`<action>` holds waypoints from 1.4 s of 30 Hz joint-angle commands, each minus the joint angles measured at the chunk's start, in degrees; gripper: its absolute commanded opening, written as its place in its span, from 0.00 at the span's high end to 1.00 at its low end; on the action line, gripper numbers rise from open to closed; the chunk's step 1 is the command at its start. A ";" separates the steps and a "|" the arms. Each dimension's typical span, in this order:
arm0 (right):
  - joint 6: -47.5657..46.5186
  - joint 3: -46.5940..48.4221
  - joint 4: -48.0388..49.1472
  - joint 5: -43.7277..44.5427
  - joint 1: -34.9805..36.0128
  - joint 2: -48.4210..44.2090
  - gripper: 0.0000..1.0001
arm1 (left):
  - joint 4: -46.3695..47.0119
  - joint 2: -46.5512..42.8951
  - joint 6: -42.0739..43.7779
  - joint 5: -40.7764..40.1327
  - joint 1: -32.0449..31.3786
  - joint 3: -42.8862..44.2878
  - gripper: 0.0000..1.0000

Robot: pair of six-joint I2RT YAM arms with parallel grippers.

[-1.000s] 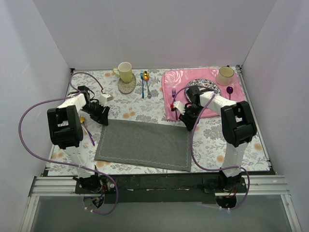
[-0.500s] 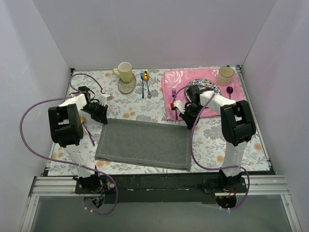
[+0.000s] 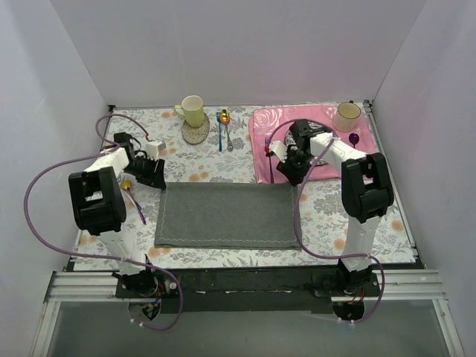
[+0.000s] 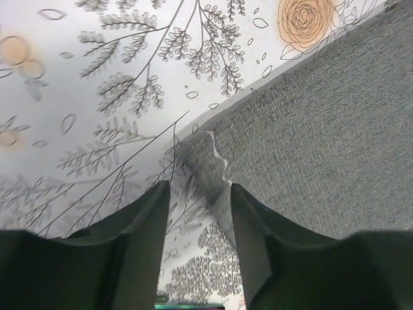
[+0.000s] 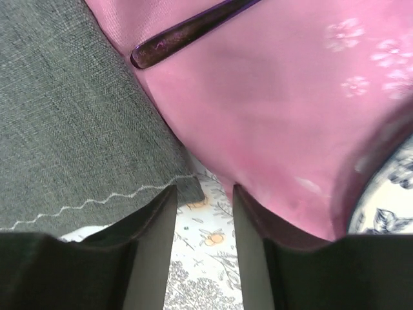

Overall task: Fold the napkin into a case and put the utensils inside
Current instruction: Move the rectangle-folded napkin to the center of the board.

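Since a second ago the right arm has reached farther toward 12 o'clock. The napkin point(image 3: 223, 216) has squared up: its near edge now runs level and lies farther from the bases, where it slanted before.

Each arm folds forward over the flower-printed table point(image 3: 223, 160), elbow high and wrist tipped low. The left gripper point(image 3: 162, 181) sits at the napkin's 10 o'clock corner, the right gripper point(image 3: 290, 180) at its 2 o'clock corner. In the left wrist view the stitched corner runs into the narrow gap between the fingers point(image 4: 145, 232). In the right wrist view the corner lies at one fingertip, with tablecloth showing through the gap. Both pairs of jaws stand slightly parted; whether they nip the cloth I cannot tell.

The napkin lies spread at the table's middle, toward 6 o'clock. A pink placemat point(image 3: 260, 160) lies at its 1 o'clock, and their edges meet under the right gripper. On the mat a purple fork point(image 3: 268, 149) lies just beside that gripper, and a dark plate point(image 3: 321, 132) is half hidden by the arm. A cup point(image 3: 346, 115) stands at the mat's 1 o'clock and a purple spoon point(image 3: 354, 140) lies at its 3 o'clock.

Well apart at the napkin's 12 o'clock stand a yellow mug point(image 3: 192, 110) on a coaster point(image 3: 195, 134), a blue-handled spoon point(image 3: 220, 132) and, just beside it, a silver-handled spoon with a gold bowl. The small spoon point(image 3: 132, 195) lies at the napkin's 9 o'clock, beside the left arm.
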 commanded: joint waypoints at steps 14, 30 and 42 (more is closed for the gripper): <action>34.90 1.58 23.72 -17.26 -0.28 -26.04 0.01 | 16.38 -28.11 -27.85 17.68 -2.53 4.51 0.02; 16.64 -12.30 -4.12 -31.76 5.60 -14.18 0.03 | -4.08 -18.17 -3.91 4.09 -12.98 -7.61 0.02; 13.21 -19.53 -4.02 -17.52 7.01 -8.91 0.04 | -1.10 -19.58 0.85 -6.99 -20.98 -21.59 0.02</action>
